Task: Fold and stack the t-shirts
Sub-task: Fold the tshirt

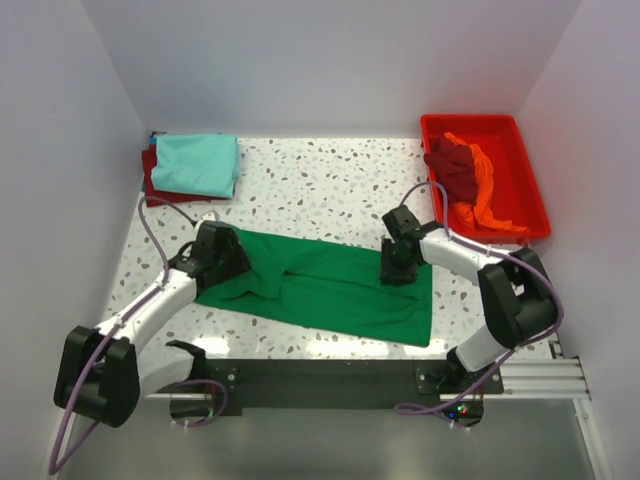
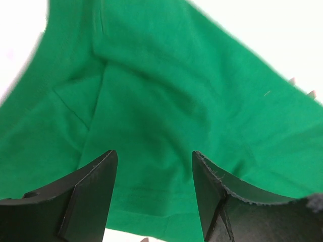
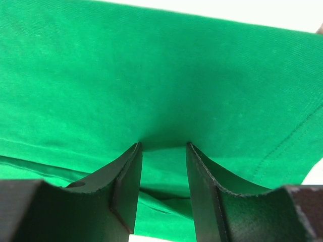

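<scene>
Surely limp, the shirt (image 1: pixel 340 290) needs a hem pinch; our left gripper (image 2: pixel 154 156) gapes above it, while the right gripper (image 3: pixel 164 147) is unclear.

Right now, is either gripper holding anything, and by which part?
Left gripper: nothing, open above the green shirt. Right gripper: down on the shirt near its far edge, cloth between its jaws; whether it is pinched cannot be told.

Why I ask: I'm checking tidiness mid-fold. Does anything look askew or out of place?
The green t-shirt lies slanted across the table and is rumpled toward its left end. In the far-left stack, the teal t-shirt sits off-centre, so the dark red t-shirt beneath shows at one edge. Nothing looks spilled or damaged.
</scene>
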Controlling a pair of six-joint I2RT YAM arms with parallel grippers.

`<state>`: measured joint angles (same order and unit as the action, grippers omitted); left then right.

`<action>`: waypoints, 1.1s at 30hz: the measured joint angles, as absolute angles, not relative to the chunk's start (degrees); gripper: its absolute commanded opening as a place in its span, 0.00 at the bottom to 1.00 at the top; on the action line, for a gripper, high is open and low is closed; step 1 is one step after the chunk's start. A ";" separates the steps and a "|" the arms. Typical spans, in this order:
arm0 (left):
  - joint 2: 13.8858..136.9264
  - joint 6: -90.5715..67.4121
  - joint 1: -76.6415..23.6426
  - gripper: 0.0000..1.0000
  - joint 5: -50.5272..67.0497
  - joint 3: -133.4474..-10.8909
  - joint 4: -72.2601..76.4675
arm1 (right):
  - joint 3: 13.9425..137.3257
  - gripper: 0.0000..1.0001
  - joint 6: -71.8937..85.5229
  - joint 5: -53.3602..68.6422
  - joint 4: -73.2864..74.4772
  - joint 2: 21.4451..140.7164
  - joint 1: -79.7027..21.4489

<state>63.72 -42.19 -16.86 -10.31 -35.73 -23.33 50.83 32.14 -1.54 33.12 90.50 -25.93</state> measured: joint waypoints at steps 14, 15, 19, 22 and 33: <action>59.83 -48.31 -16.19 0.62 -4.19 -23.29 -17.43 | 50.83 0.46 32.03 -7.49 36.01 90.50 -25.80; 58.41 -48.97 -16.19 0.63 -4.03 -22.52 -17.91 | 50.89 0.46 31.97 -8.12 36.42 90.61 -25.71; 53.06 -51.70 -16.71 0.62 -3.20 -19.97 -19.77 | 51.44 0.47 31.73 -10.02 37.87 90.74 -25.02; 51.11 -52.97 -17.74 0.62 -2.72 -19.73 -22.11 | 51.94 0.47 31.18 -11.46 38.96 90.78 -24.64; 50.89 -50.04 -18.48 0.68 -5.78 -35.77 -35.07 | 68.55 0.47 29.10 -13.82 45.95 88.82 -31.00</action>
